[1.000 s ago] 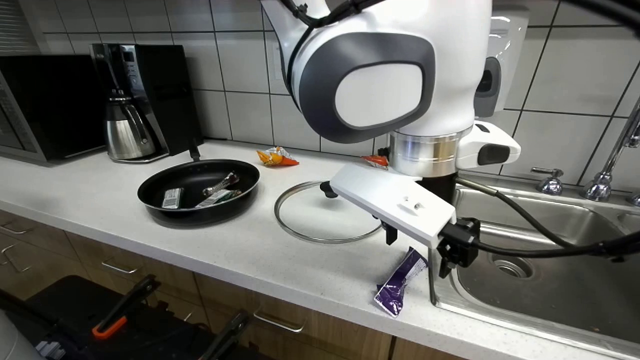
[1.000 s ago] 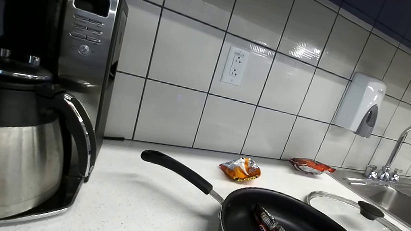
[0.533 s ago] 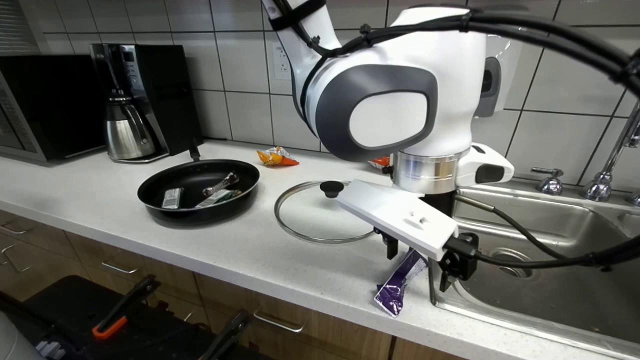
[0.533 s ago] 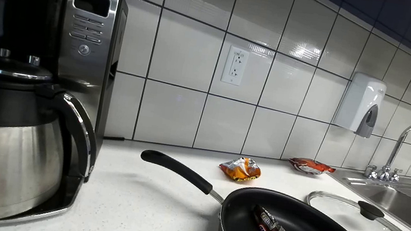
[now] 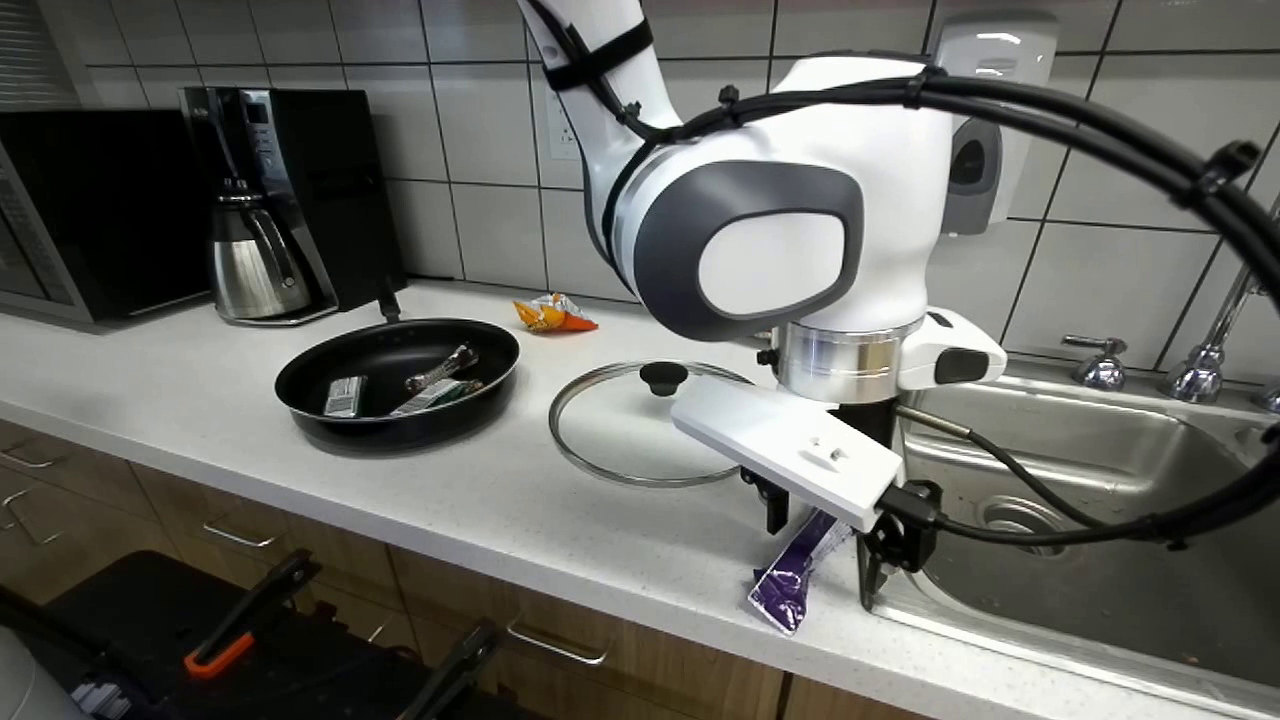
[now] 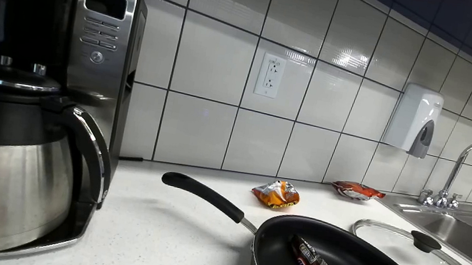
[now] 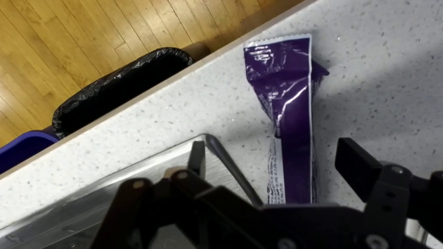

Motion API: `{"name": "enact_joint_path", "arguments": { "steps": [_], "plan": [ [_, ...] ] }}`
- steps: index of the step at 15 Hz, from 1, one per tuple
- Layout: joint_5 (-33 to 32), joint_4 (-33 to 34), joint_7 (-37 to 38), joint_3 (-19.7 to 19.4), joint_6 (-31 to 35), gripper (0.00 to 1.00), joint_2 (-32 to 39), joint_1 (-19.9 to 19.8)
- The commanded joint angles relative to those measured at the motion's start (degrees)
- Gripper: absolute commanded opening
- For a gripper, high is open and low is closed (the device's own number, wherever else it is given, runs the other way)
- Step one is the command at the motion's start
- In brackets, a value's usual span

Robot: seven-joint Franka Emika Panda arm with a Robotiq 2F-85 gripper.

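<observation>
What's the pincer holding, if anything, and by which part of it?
Nothing. The pincer is open; the purple packet lies on the counter, with a gap to each jaw in the wrist view.

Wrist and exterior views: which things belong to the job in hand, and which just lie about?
Job in hand, it seems:
open gripper
purple packet below it

Apparently just lying about:
glass lid
pan
orange packet
red packet
</observation>
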Motion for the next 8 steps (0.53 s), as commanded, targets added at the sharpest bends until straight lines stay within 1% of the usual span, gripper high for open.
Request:
{"name": "enact_joint_path", "arguments": {
  "steps": [1, 2, 6, 8],
  "plan": [
    [0.6, 0.9, -0.7, 0.7, 0.2, 0.66, 0.9, -0.5],
    [0.8, 1.0, -0.6, 0.8, 0.1, 0.56, 1.0, -0.5],
    [1.1, 0.9, -0.5, 0.9, 0.4, 0.27, 0.9, -0.7],
    [2.7, 0.6, -0.6, 1.6, 0.8, 0.12, 0.2, -1.1]
  ]
}}
